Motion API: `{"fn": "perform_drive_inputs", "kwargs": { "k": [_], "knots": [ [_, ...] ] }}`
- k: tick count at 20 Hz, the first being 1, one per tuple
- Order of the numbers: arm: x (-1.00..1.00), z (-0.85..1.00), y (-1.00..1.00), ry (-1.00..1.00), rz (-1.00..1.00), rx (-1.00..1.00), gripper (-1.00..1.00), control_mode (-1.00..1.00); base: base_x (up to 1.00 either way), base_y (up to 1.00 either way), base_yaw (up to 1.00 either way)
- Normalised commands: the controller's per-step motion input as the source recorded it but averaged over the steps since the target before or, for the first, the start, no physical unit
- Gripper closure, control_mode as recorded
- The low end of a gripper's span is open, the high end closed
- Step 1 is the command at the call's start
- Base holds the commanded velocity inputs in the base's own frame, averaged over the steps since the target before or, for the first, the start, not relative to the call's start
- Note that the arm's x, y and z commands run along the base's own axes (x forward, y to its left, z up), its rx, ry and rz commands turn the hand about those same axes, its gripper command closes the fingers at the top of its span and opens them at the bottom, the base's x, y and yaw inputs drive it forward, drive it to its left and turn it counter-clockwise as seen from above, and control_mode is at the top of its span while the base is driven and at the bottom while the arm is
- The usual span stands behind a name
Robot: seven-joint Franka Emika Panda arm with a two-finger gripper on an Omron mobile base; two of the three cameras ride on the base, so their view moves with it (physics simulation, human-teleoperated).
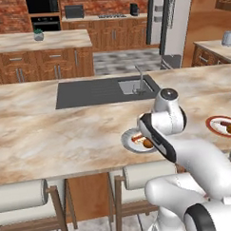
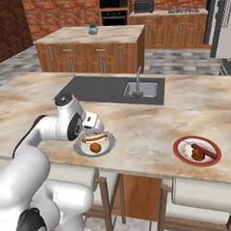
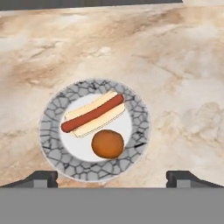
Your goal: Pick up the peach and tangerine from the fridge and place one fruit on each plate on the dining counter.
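On the dining counter (image 1: 51,134), right under the hand, lies a grey-rimmed plate (image 3: 50,131). It carries a hot dog (image 3: 92,113) and a round orange-brown fruit (image 3: 107,144); I cannot tell whether it is the peach or the tangerine. My gripper (image 3: 112,178) hovers above this plate, open, with nothing between its fingers. The same plate (image 2: 80,147) shows beside my arm. Further right sits a red-rimmed plate (image 2: 180,152) with a sausage and another round orange fruit (image 2: 198,154). The fridge (image 1: 158,20) stands far back at the right.
A dark inset sink (image 1: 130,86) with a tap lies in the counter beyond the plates. Behind it stands a separate island (image 1: 38,42) with a potted plant (image 1: 38,35). Padded stools (image 1: 21,195) line the counter's near edge beside my base.
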Motion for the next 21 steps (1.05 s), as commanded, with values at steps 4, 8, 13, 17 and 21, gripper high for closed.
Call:
{"fn": "perform_drive_inputs", "kwargs": {
  "k": [4, 8, 13, 17, 21],
  "knots": [
    [-0.33, 0.83, 0.00, -0.10, 0.00, -0.02, -1.00, -1.00, 0.00, 0.00, 0.00],
    [-0.52, 0.80, 0.00, -0.10, 0.00, 0.00, -1.00, -1.00, 0.00, 0.00, 0.00],
    [-0.78, 0.67, 0.00, -0.11, 0.00, 0.00, -1.00, -1.00, 0.00, 0.00, 0.00],
    [-1.00, 0.52, 0.00, -0.14, 0.00, 0.00, -1.00, -1.00, 0.00, 0.00, 0.00],
    [-1.00, 0.40, 0.00, -0.20, 0.00, 0.00, -1.00, -1.00, 0.00, 0.00, 0.00]
  ]
}}
